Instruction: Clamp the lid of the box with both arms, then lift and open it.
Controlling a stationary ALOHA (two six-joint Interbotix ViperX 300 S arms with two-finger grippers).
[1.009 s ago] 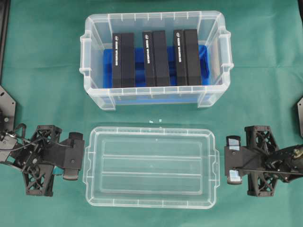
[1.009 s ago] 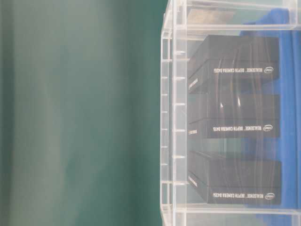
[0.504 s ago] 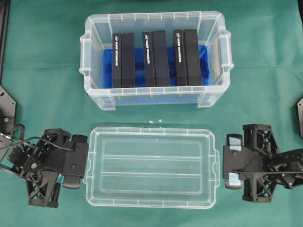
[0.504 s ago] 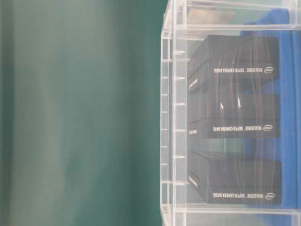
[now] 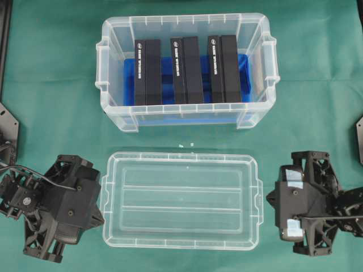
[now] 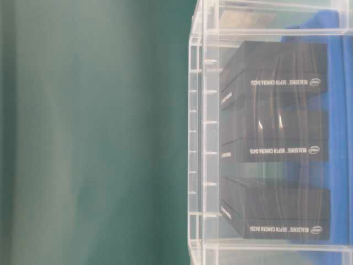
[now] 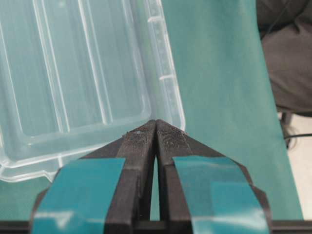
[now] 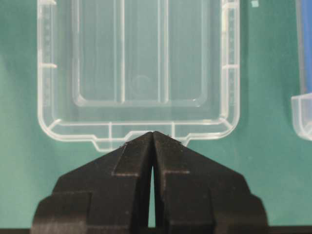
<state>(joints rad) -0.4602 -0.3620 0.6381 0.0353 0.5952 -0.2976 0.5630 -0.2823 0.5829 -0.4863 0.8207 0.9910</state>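
The clear flat lid lies on the green cloth in front of the box, a clear tub holding three black slabs on blue lining. My left gripper is shut, its wedge tip at the lid's left end near the front corner. In the left wrist view the teal-taped fingers meet at the left gripper's tip, over the lid's rim. My right gripper is shut at the lid's right end. In the right wrist view the right gripper's tip sits just short of the lid's side tab. Neither holds anything.
The box's wall fills the right of the table-level view, slabs behind it. A corner of the box shows at the right wrist view's right edge. Green cloth lies around everything. Dark mounts stand at the table's side edges.
Both grippers have stayed shut. The left one turned and rose toward the front; the right one shifted slightly forward. The lid has stayed on the cloth.
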